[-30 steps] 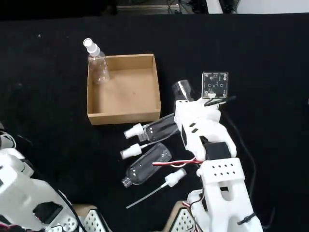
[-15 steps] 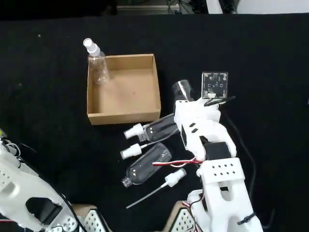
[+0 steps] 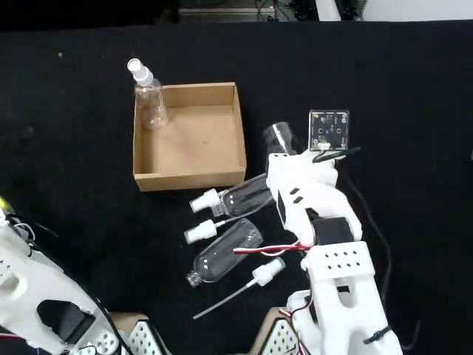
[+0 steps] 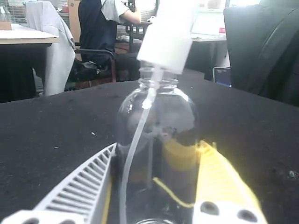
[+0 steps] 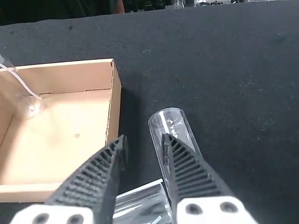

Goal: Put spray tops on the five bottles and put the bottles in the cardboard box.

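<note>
Left gripper (image 4: 159, 148) clamps the clear bottle (image 4: 159, 119), spray top (image 4: 166, 39) perched loose on its neck; I'd press it straight down. Right gripper (image 5: 143, 141) hangs empty, jaws slightly apart, beside an uncapped bottle (image 5: 174, 125) near the cardboard box (image 5: 60, 69).

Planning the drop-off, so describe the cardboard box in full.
The box is brown cardboard, roughly square and open-topped, with low walls. It sits flat on the black table. Seen from the high view, one clear bottle with a white spray top stands in its far left corner. The rest of its floor is bare.
</note>
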Available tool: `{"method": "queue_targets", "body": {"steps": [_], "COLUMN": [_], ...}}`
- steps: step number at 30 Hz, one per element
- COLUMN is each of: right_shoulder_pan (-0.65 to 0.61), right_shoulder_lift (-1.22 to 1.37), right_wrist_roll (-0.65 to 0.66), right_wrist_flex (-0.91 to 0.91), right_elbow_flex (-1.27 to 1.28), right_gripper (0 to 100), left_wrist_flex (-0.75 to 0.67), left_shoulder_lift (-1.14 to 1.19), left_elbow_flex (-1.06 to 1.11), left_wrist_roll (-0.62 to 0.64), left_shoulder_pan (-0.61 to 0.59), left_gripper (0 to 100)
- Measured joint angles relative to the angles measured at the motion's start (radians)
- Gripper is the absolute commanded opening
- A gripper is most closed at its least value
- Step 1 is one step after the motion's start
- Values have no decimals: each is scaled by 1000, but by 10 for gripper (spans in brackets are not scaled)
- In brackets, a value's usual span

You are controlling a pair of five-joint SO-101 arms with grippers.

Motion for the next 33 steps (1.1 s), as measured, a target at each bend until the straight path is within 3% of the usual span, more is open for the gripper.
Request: {"method": "queue_targets", "body": {"steps": [23, 33], "right_shoulder_pan": [0, 0], "right_shoulder_lift": [0, 0], "right_wrist_roll": [0, 0], "right_wrist_flex": [0, 0], "right_elbow_flex": [0, 0], "right_gripper": [96, 96], "left_wrist_flex": [0, 26], "left_shoulder_lift": [2, -198], "left_elbow_flex": [0, 74], "left_wrist_roll": [2, 21], "left_shoulder_pan": [3, -5], "left_gripper": [369, 369]}}
